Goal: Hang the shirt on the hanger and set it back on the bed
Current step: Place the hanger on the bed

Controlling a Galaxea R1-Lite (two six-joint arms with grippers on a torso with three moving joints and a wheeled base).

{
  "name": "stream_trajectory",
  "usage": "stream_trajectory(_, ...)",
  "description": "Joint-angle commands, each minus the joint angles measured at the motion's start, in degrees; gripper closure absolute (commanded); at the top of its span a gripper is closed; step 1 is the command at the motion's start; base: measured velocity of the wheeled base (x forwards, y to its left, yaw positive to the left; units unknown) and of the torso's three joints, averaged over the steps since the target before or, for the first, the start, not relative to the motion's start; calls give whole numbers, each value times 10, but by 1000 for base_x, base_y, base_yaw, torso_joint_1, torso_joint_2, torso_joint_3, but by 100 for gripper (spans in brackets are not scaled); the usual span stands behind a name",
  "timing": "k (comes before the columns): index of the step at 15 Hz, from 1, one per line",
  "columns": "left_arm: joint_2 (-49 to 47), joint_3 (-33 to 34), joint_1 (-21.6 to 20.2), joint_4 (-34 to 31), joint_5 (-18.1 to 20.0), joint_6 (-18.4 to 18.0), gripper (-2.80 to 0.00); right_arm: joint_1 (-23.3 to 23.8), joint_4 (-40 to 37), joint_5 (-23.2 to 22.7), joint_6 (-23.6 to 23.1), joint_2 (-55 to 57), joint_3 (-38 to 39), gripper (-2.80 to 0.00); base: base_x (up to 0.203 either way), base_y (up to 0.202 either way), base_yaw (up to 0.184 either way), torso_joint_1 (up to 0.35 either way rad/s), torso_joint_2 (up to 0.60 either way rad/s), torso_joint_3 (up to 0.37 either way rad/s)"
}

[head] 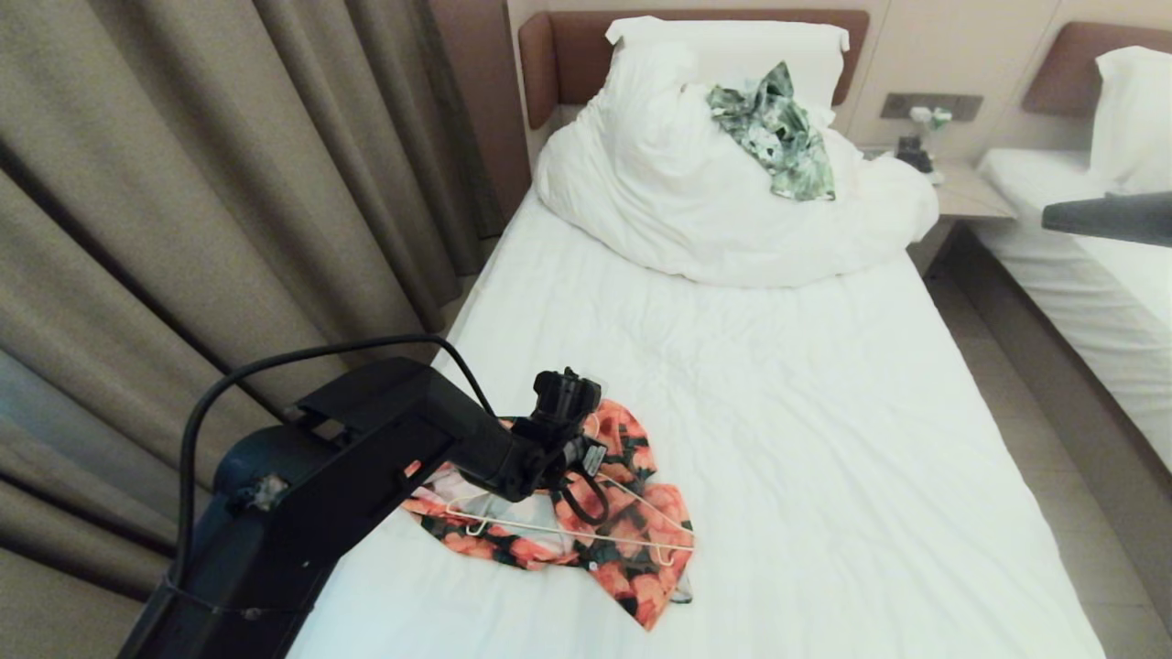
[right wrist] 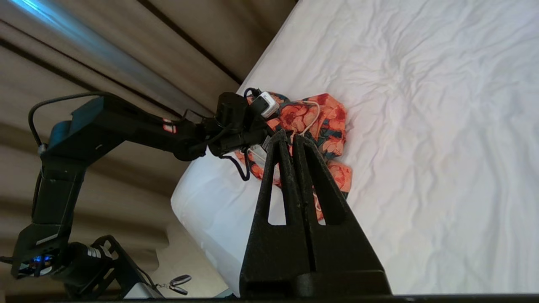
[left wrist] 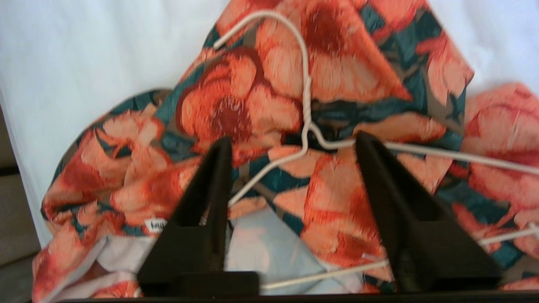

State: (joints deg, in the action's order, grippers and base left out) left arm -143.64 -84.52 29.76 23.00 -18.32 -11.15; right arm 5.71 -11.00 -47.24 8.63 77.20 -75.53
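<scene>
Two beds (head: 732, 384) (head: 1090, 265) stand side by side, each with one brown headboard (head: 577, 55) (head: 1067, 64) and one pillow (head: 732, 46) (head: 1131, 101). One duvet (head: 696, 201), one flowered shirt (head: 632, 540), one hanger (head: 568, 529), one green leafy garment (head: 778, 133). Two robot arms (head: 366, 458) (head: 1108, 218).

Green-white leafy garment (head: 774, 133) on duvet; beige curtains (head: 229, 183) alongside; nightstand (head: 961, 192); second bed (head: 1080, 275).
</scene>
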Motion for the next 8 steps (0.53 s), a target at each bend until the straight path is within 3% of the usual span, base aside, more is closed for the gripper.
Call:
stream_trajectory(1,20,20,2,2,-1,0,-280,-1,-1,-3,-1,-3,3,0,0,0,0,0,0,0)
stream_trajectory(4,63,72,6,15,-4,7,-280,-5,-2,-3,-8,-4,5,0,0,0,0,0,0,0)
stream_trajectory(5,78,91,5,29,-4,9,0,-9,-1,-3,-8,-4,8,0,0,0,0,0,0,0)
stream_trajectory(8,158,176,-2,66,-6,17,0,-22,-1,-3,-9,-5,18,0,0,0,0,0,0,0)
